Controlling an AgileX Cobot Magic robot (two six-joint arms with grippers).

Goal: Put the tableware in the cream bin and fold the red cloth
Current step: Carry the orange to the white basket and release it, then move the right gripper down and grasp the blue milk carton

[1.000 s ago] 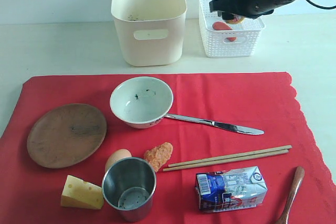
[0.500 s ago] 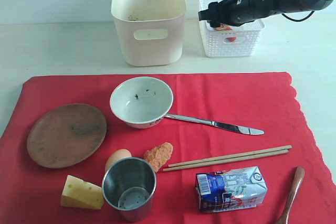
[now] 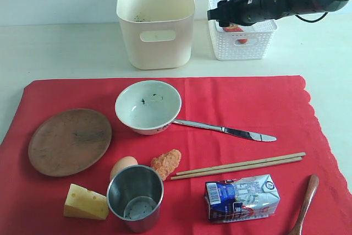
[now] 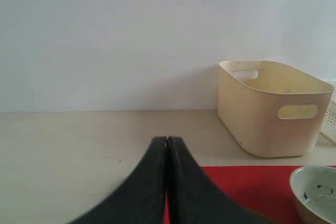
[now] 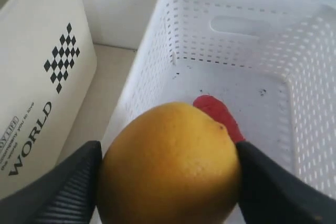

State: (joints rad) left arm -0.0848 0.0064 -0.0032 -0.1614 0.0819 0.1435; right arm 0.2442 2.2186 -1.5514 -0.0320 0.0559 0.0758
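Note:
The red cloth (image 3: 247, 97) lies flat and carries the white bowl (image 3: 148, 106), wooden plate (image 3: 70, 141), steel cup (image 3: 135, 197), knife (image 3: 225, 130), chopsticks (image 3: 237, 165) and wooden spoon (image 3: 306, 202). Behind it stands the cream bin (image 3: 156, 20). My right gripper (image 3: 231, 17) hovers over the white lattice basket (image 3: 242, 45), shut on a lemon (image 5: 170, 166). My left gripper (image 4: 167, 142) is shut with nothing in it, hanging over the table's left side beyond the cloth (image 4: 247, 187), and it is out of the exterior view.
A red sausage (image 5: 218, 114) lies inside the basket (image 5: 157, 56). On the cloth also sit an egg (image 3: 123, 164), a nugget (image 3: 166, 163), a cheese wedge (image 3: 85, 202) and a drink carton (image 3: 242, 196).
My right gripper has shifted left with the lemon, from above the basket's middle toward its left side. Everything on the cloth stays put.

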